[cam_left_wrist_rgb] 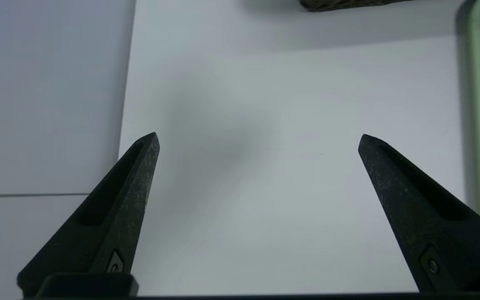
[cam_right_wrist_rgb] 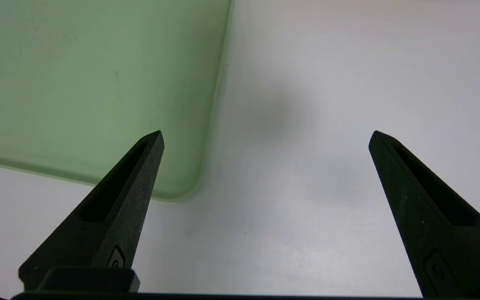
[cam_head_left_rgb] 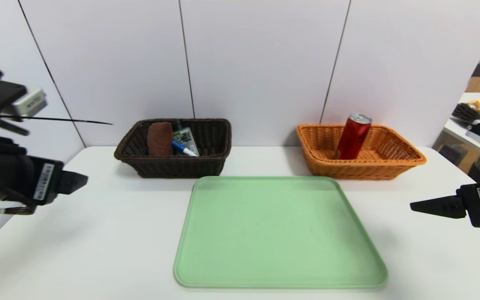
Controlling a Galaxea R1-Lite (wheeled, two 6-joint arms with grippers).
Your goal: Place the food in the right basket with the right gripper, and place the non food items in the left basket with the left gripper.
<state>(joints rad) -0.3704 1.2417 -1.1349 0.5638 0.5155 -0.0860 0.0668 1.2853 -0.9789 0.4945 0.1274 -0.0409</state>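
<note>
I see the sorting as good as done: the can (cam_head_left_rgb: 353,136) stands in the orange basket (cam_head_left_rgb: 394,166), leaning against its back-left wall, and the brown basket (cam_head_left_rgb: 173,166) holds the towel (cam_head_left_rgb: 160,138), the marker (cam_head_left_rgb: 183,148) and the pump bottle (cam_head_left_rgb: 186,136), which lies partly hidden behind the marker. The green tray (cam_head_left_rgb: 279,233) in front of the baskets carries nothing. My left gripper (cam_left_wrist_rgb: 258,141) hangs over the bare table (cam_head_left_rgb: 111,225) at the left edge, near the wall, its fingers spread wide with nothing between them; the right gripper (cam_right_wrist_rgb: 267,137) hangs off the tray's right near corner, equally wide apart and holding nothing. So the step in hand, as I judge it, is only to park both arms and check the result. To do that well I would keep each arm on its own side and draw it back low and slow, away from the baskets, so no finger catches a flared rim. The can is what I would watch: it is tall, slim and tilted, so a knock to the orange basket could topple it, though the walls would likely keep it in. I would leave it rather than reach in to straighten it. The left basket's load sits low and looks settled.
</note>
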